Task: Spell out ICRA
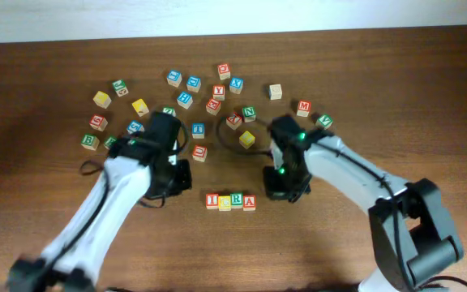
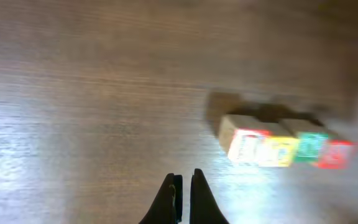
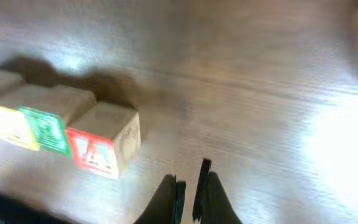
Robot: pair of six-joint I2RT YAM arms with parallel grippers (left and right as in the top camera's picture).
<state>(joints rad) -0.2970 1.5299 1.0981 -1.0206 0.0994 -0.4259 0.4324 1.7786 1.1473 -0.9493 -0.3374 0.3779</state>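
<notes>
Four cubes stand side by side in a row near the table's front: red I [image 1: 212, 200], yellow C [image 1: 224, 201], green R [image 1: 237, 200], red A [image 1: 250, 202]. My left gripper [image 1: 177, 177] hovers just left of the row and behind it, shut and empty. In the left wrist view the blurred row [image 2: 284, 149] lies ahead to the right of the shut fingertips [image 2: 184, 180]. My right gripper [image 1: 286, 185] sits right of the A cube, apart from it, also shut with nothing held. The right wrist view has the A cube [image 3: 98, 149] and the R cube [image 3: 47, 129] left of its gripper [image 3: 190, 180].
Several loose letter cubes are scattered across the back of the table, among them a yellow one [image 1: 247, 139], a blue T [image 1: 198, 130], a plain wooden one [image 1: 275, 91] and a red M [image 1: 303, 107]. A thin black cable loop [image 1: 224, 136] from my right gripper hangs over them.
</notes>
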